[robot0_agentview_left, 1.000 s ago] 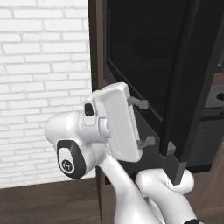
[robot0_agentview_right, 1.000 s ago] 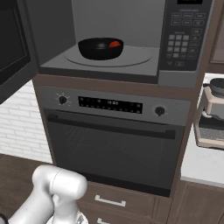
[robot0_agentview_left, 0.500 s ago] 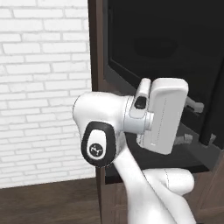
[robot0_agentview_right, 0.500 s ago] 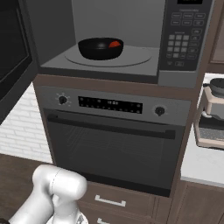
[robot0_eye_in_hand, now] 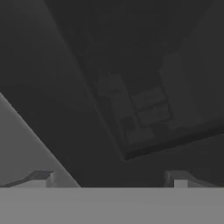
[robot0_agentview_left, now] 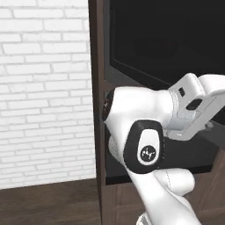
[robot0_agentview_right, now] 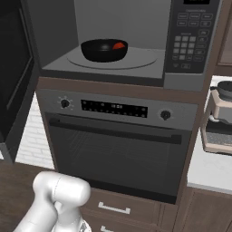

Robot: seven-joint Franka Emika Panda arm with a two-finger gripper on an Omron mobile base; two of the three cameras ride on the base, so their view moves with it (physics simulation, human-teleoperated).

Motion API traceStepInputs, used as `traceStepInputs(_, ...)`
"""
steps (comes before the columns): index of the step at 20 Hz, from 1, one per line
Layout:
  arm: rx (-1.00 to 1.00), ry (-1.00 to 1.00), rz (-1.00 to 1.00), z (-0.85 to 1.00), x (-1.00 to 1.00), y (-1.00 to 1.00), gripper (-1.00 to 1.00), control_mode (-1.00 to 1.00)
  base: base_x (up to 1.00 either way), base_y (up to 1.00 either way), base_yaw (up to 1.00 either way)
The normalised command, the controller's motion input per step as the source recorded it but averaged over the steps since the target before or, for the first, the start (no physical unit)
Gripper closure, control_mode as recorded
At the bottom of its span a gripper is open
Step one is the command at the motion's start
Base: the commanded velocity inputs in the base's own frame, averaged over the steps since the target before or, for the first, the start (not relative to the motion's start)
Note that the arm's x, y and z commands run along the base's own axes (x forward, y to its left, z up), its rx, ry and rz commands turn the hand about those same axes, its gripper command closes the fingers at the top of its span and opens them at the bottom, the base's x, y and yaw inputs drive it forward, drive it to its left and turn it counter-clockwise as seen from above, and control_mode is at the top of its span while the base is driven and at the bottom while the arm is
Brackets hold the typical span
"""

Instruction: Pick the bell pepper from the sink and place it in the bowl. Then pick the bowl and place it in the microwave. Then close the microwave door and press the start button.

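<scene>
A: Count, left to right?
B: One microwave door (robot0_agentview_right: 13, 77), swung open. One bowl (robot0_agentview_right: 104, 50) in the microwave (robot0_agentview_right: 118, 63), holding one bell pepper (robot0_agentview_right: 119, 45).
A: Gripper (robot0_eye_in_hand: 109, 178)?
B: One, fingers spread wide, empty, facing the door's dark glass.

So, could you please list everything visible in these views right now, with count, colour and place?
bowl: one, black, on the turntable inside the open microwave
bell pepper: one, red, inside the bowl
microwave door: one, black glass, swung open at left
keypad: one, dark grey, right of the cavity
oven: one, dark grey with two knobs, below the microwave
coffee machine: one, beige, on the counter at right
brick wall: white, left of the cabinet
gripper: one, dark fingertips spread open, facing the dark glass
</scene>
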Motion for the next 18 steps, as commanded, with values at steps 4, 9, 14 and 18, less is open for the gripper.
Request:
traceStepInputs(4,0.00,-0.08,0.44,0.20,0.21,-0.29,-1.00,-1.00,0.00,0.00,0.00)
traceStepInputs(9,0.00,0.00,0.43,0.21,0.46,-0.09,-1.00,-1.00,0.00,0.00,0.00)
traceStepInputs(14,0.01,0.00,0.41,0.06,0.66,-0.04,-1.00,-1.00,0.00,0.00,0.00)
traceStepInputs(18,0.00,0.00,0.34,0.00,0.89,-0.08,-1.00,-1.00,0.00,0.00,0.00)
